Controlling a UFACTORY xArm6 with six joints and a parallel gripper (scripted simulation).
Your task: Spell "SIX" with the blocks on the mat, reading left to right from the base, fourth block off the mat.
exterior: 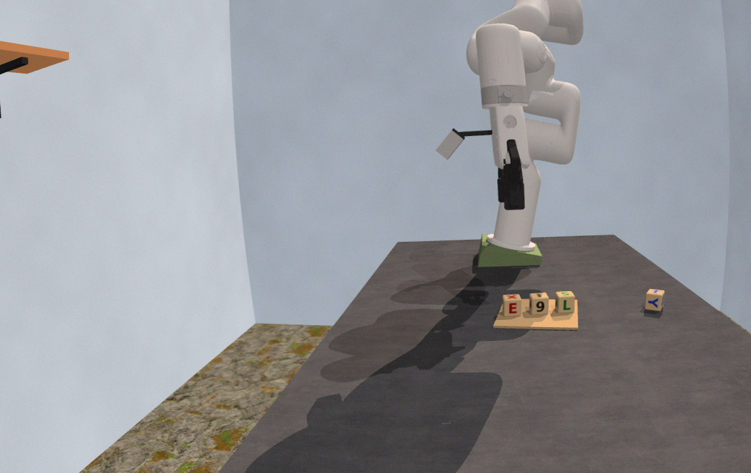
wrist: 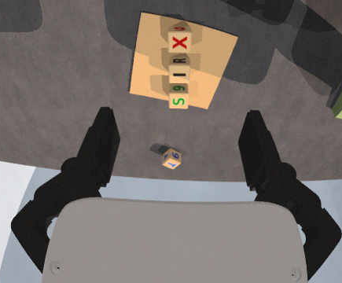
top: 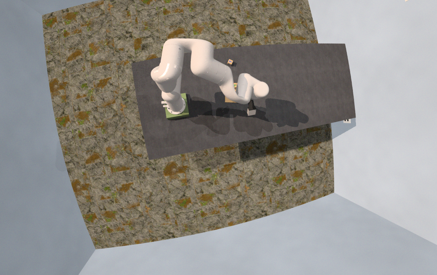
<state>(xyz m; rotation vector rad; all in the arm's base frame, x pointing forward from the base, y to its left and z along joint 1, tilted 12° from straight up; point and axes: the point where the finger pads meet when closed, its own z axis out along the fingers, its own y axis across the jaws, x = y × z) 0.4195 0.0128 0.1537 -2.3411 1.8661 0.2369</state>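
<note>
The orange mat (exterior: pixel 533 322) (wrist: pixel 215 79) (top: pixel 228 99) lies flat on the table and bears three blocks in a straight row with gaps. The S block (exterior: pixel 565 303) (wrist: pixel 178 101) (top: pixel 235 84), the I block (exterior: pixel 538 304) (wrist: pixel 179 74) and the X block (exterior: pixel 512 305) (wrist: pixel 179 42) show those letters on top; seen from the base they read S, I, X from left to right, upright. The fourth block (top: pixel 230 62) (exterior: pixel 654 299) (wrist: pixel 172 159), with a blue Y, lies on the table off the mat. My gripper (wrist: pixel 179 123) is open and empty, high above the table.
The dark table (top: pixel 298 75) (exterior: pixel 601 399) carries the arm's green base (top: pixel 177 114) (exterior: pixel 509 257). A wall shelf (exterior: pixel 13 56) is at the upper left in the exterior view. In the top view the arm hides part of the mat and the I and X blocks.
</note>
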